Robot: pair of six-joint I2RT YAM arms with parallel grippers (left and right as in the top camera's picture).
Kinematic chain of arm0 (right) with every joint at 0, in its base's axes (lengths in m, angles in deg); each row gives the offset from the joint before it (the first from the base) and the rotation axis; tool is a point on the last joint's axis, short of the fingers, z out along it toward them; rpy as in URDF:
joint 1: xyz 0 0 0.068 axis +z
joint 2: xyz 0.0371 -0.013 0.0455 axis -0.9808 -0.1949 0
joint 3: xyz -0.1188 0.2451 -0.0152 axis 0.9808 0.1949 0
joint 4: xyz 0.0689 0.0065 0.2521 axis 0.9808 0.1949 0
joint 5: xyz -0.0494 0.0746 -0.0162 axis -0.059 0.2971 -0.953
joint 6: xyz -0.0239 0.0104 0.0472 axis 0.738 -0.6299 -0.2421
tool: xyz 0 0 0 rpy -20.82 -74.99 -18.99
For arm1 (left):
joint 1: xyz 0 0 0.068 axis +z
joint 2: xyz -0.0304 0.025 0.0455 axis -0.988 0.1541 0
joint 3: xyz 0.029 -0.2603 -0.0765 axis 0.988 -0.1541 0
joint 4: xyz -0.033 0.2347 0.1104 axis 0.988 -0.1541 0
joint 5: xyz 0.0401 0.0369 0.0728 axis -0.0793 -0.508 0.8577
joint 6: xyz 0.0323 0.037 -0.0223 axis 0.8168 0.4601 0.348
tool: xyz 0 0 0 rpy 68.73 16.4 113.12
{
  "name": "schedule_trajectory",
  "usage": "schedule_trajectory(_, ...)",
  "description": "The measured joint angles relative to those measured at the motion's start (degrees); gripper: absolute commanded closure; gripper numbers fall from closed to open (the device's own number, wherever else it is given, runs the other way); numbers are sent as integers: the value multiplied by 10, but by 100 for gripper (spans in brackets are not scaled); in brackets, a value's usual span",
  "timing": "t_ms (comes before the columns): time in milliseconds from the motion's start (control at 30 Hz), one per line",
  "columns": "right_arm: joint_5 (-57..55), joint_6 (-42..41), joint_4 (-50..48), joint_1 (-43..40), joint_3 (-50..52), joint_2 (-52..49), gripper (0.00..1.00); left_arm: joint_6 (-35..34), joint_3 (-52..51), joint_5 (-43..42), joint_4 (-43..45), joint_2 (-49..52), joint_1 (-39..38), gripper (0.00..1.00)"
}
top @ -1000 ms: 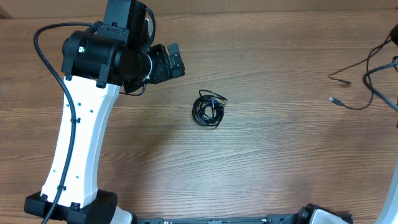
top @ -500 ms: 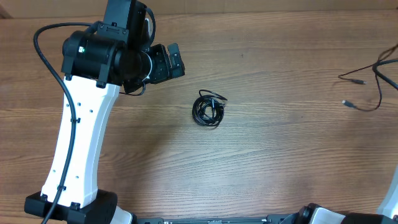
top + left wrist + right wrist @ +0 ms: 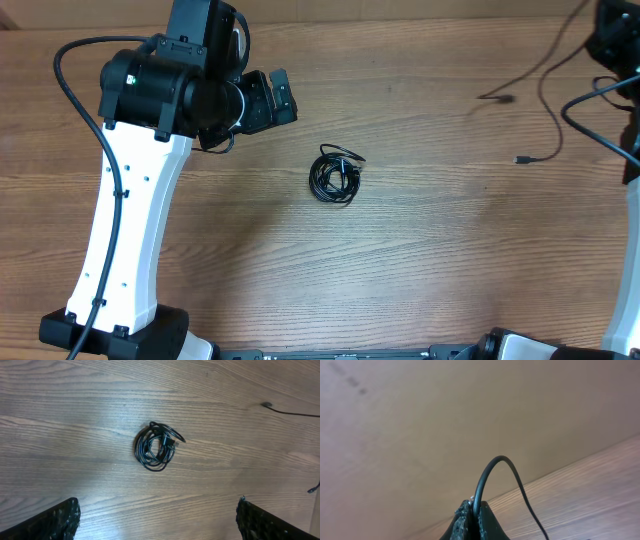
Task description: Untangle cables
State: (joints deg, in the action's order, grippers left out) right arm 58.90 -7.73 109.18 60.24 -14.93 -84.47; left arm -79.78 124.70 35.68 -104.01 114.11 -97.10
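Closest to us, our left gripper (image 3: 157,506) hangs with its fingers spread fully apart, a stance that, we judge, readies it to come down around something. Just beyond, between those fingers in the left wrist view, the coiled bundle (image 3: 156,451) lies on the wooden table (image 3: 60,415), untouched and wound tight. Farther out, a loose strand (image 3: 548,75) runs in from the right edge over the table, its plug ends (image 3: 522,159) well apart from the bundle. At the far end our right gripper (image 3: 474,514) is pinched together on that strand, which arches up from the fingers. We take it that holding it out there keeps it clear of the bundle.
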Motion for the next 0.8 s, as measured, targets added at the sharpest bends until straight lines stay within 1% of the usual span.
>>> schedule_trajectory(100, 15, 0, 0, 20, 0, 0, 96, -9, 0, -3, 5, 0, 0, 0)
schedule_trajectory(233, 21, 0, -14, 66, 0, 0, 96, -21, 0, -5, 29, 0, 0, 0)
schedule_trajectory(400, 27, 0, -48, 154, 0, -1, 96, -30, 0, -11, 36, 0, 5, 0)
schedule_trajectory(467, 28, 0, -59, 194, 0, -3, 96, -31, 0, -36, 37, 0, 11, 0)
schedule_trajectory(500, 29, 0, -62, 207, 0, -5, 96, -31, 0, -57, 40, 0, 16, 0)
schedule_trajectory(533, 32, 0, -67, 236, 0, -11, 96, -33, 0, -85, 51, 0, 22, 0)
schedule_trajectory(633, 44, 0, -70, 274, 0, -22, 96, -45, 0, -143, 74, 0, 40, 0)
schedule_trajectory(700, 68, 5, -72, 299, 0, -31, 96, -80, 0, -184, 89, 0, 61, 0)
schedule_trajectory(733, 93, 9, -72, 310, 0, -33, 96, -111, 0, -212, 97, 0, 83, 0)
schedule_trajectory(800, 141, 11, -76, 313, 0, -34, 96, -140, 0, -248, 118, 0, 105, 0)
